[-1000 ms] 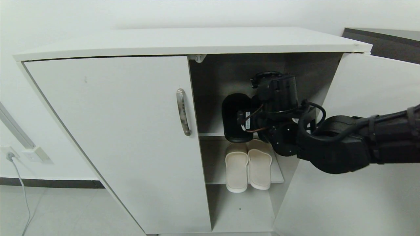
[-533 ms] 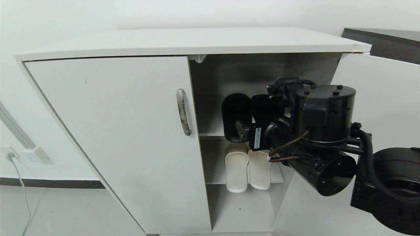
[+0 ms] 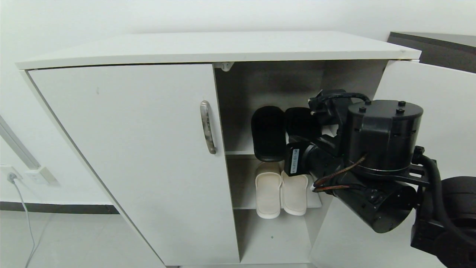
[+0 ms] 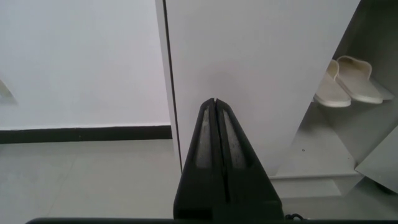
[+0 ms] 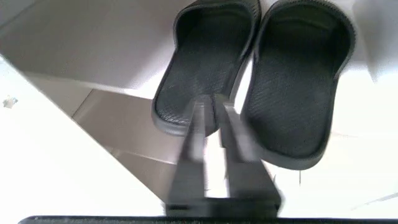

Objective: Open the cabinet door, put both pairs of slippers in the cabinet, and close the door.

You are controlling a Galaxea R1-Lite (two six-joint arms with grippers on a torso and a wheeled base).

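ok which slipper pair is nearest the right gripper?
The black pair on the upper shelf, directly ahead of the right gripper. The cream pair sits one shelf lower, farther from it.

Plain indoor room, shoe cabinet [image 3: 122, 156], wall socket [image 3: 10, 175]

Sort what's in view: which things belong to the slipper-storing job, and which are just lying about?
Job: cabinet, open right door, black slippers on the upper shelf, cream slippers on the shelf below, right gripper.
Lying about: wall socket, cable.
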